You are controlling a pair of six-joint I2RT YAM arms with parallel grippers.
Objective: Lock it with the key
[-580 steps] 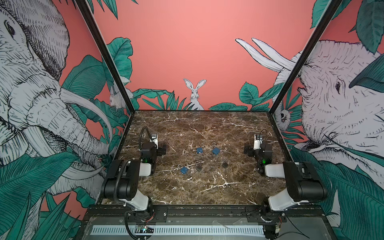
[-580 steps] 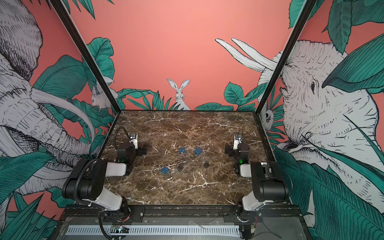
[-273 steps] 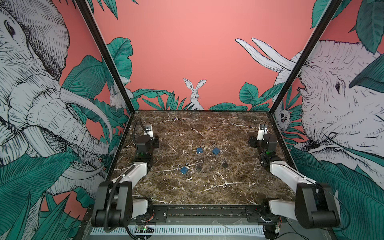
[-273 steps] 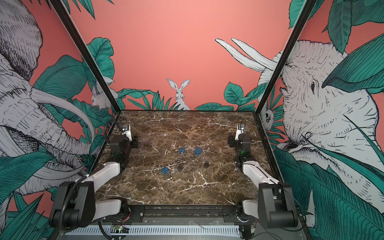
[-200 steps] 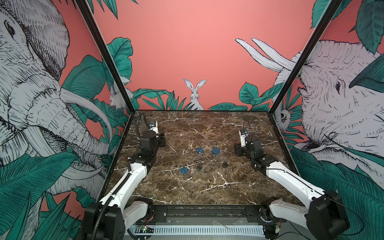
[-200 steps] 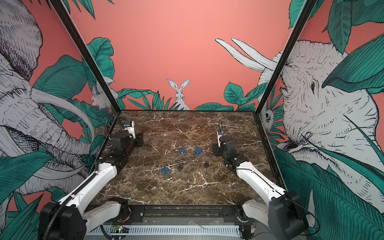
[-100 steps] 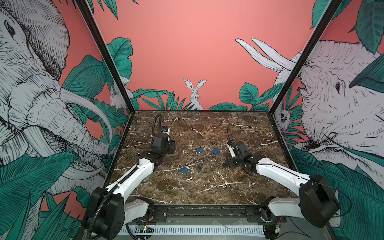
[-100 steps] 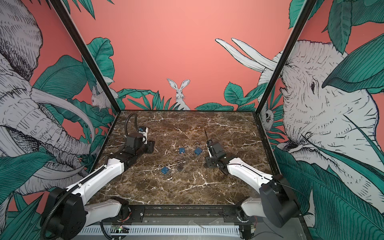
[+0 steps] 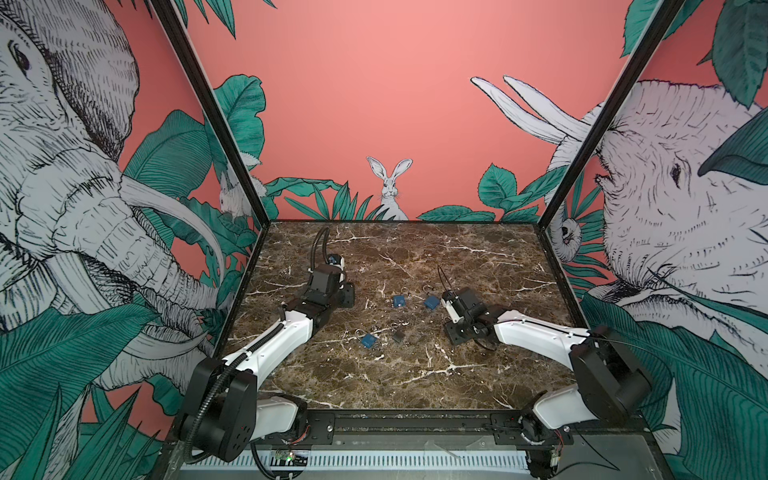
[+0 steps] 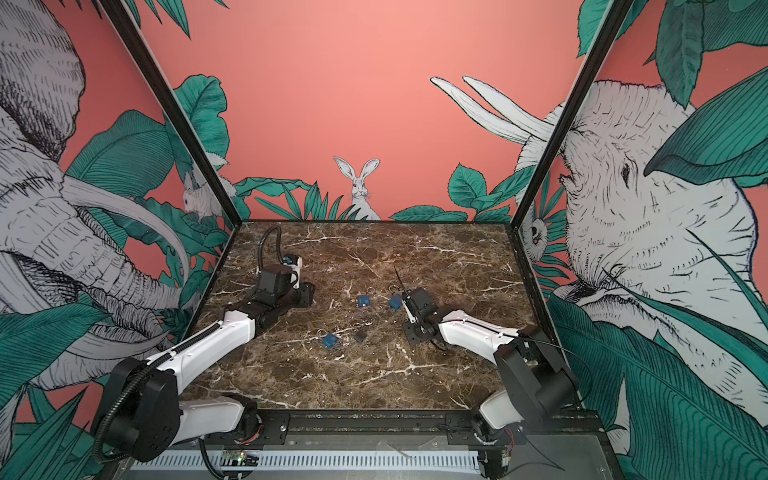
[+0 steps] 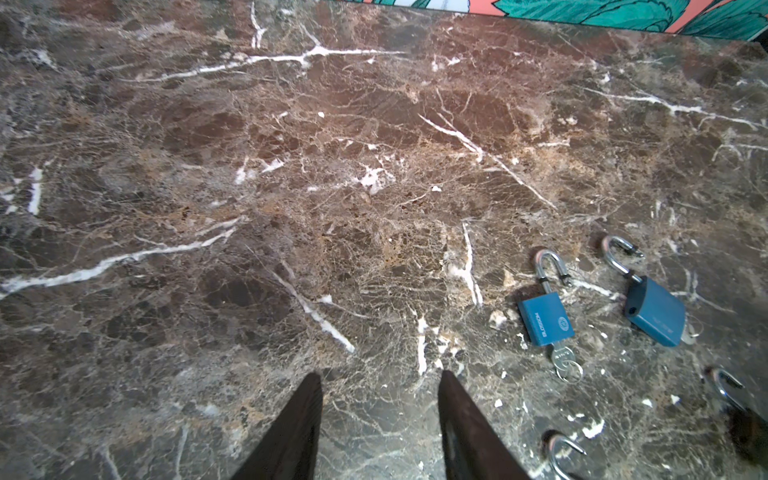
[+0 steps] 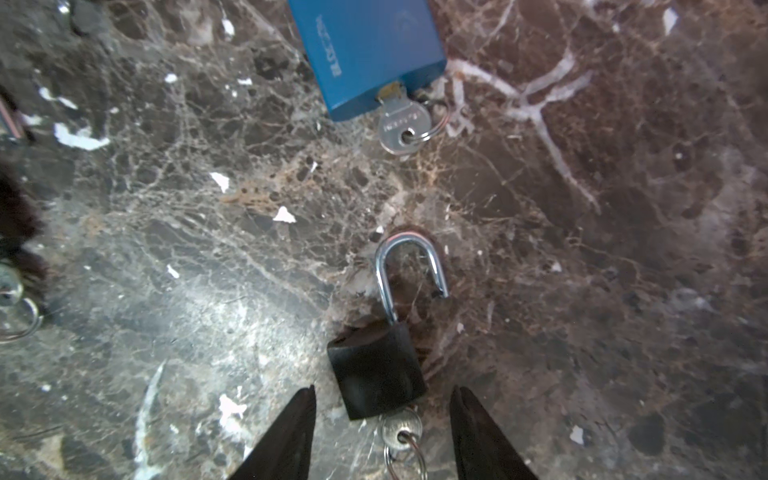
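Both grippers have swung in from the side edges of the brown marble tabletop (image 9: 374,386) toward the padlocks at its middle. On the left, the left gripper (image 11: 379,374) hangs well above bare marble, its two dark fingers spread with nothing between them, apart from the nearest lock. Right of it, toward the front, lies the front blue padlock (image 9: 368,341), a square blue metal body with a silver shackle. Farther back lies the middle blue padlock (image 9: 399,301), flat, its shackle raised out of the body and a silver key (image 11: 562,357) seated in its base. Just right of the front one sits the small black padlock (image 9: 398,336). Next comes the right-hand blue padlock (image 9: 432,302), with a round-headed silver key (image 12: 401,124) on a wire ring in its keyway. Farthest right, the right gripper (image 12: 382,392) hovers over the square black padlock (image 12: 376,370), which cannot be made out under the arm in both top views. Its fingers stand apart on either side of the lock's lower end, marble showing in each gap, pinching nothing. That lock lies flat, its silver U-shaped shackle (image 12: 409,266) lifted with one leg free, and its small key (image 12: 401,432) sits in the base between the fingertips.
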